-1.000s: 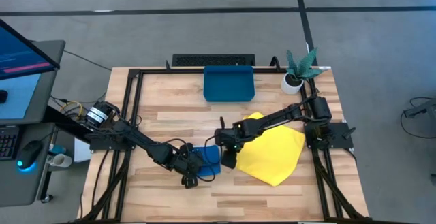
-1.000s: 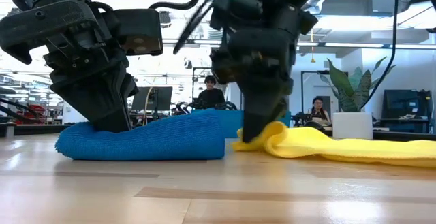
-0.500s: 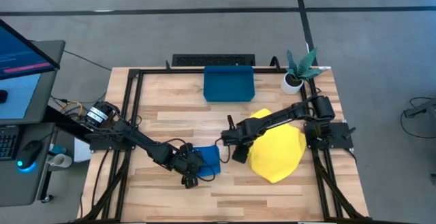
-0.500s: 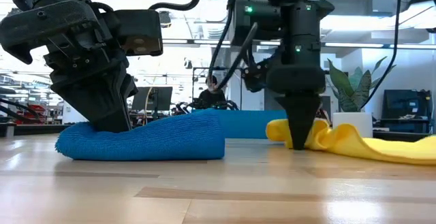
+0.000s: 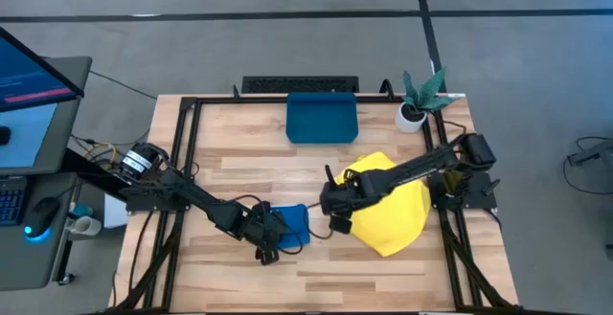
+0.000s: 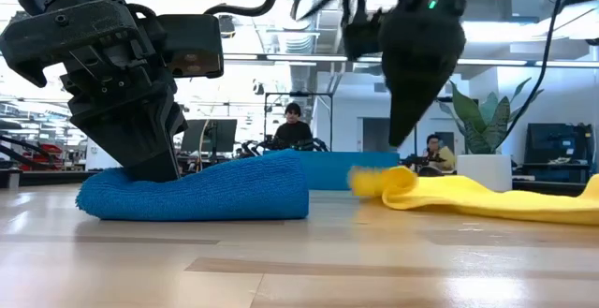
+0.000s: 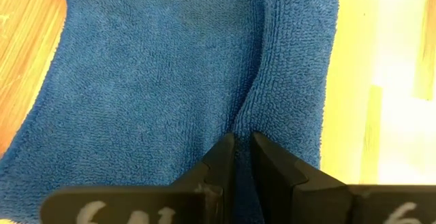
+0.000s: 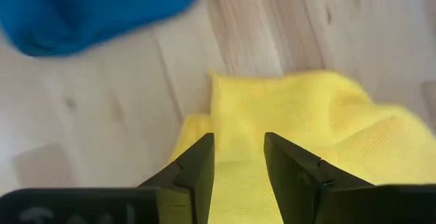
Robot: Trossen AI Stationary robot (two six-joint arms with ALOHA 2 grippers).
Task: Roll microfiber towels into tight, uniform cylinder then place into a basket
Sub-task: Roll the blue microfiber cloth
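Note:
The blue towel (image 5: 295,222) lies bunched on the table near its front middle, shown in the low view as a low mound (image 6: 215,191). My left gripper (image 5: 276,238) slants down onto its left part, shut on it. The yellow towel (image 5: 391,205) lies spread to the right, its left edge doubled into a small fold (image 6: 388,182). My right gripper (image 6: 401,138) hangs open above that fold, clear of the cloth; its fingers (image 8: 197,166) stand apart over the yellow cloth. The teal basket (image 5: 322,117) sits at the far middle. My left gripper pinches a raised crease of the blue towel (image 7: 244,118) between its two nearly closed fingers. The fingers come slanting down from the table's left. The towel stays on the table, lying slack around the fingertips (image 6: 154,168).
A small white pot with a green plant (image 5: 414,104) stands at the far right corner. Black frame rails (image 5: 182,162) run along the table's edges. Bare wood (image 5: 259,162) lies between the towels and the basket. People sit at desks in the room behind (image 6: 290,130).
My right gripper has gone toward the table's right edge, taking the yellow towel's left edge along and away from the blue towel. It has then risen clear, leaving that edge doubled over on the table. The blue towel has not moved.

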